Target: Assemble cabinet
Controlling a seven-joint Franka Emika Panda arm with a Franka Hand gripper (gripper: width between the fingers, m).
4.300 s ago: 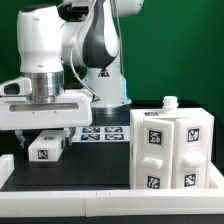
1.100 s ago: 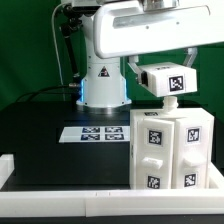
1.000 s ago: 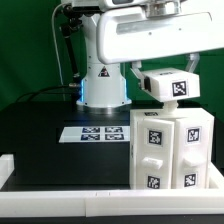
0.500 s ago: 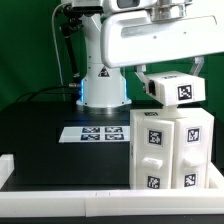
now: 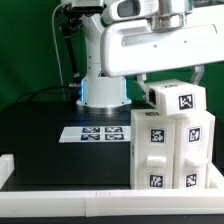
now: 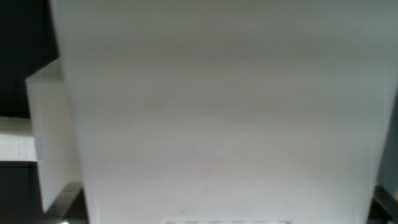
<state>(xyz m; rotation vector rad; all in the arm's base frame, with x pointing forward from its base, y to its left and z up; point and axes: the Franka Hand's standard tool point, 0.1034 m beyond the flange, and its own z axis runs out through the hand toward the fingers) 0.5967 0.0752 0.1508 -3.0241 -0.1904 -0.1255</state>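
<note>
My gripper (image 5: 174,86) is shut on a small white cabinet block (image 5: 178,101) with one black-and-white tag on its front. It holds the block just above the top of the large white cabinet body (image 5: 170,152), which stands at the exterior view's right and has two door panels on its front, each with two tags. I cannot tell whether the block touches the body. In the wrist view the block (image 6: 222,110) fills nearly the whole picture and hides the fingertips. A strip of another white surface (image 6: 43,115) shows beside it.
The marker board (image 5: 92,133) lies flat on the black table in front of the robot base (image 5: 101,92). A low white rail (image 5: 60,191) runs along the table's front, with a white edge piece (image 5: 5,166) at the exterior view's left.
The gripper has carried the block from the table at the exterior view's left, then toward the right and down until it is just above the cabinet body's top.
</note>
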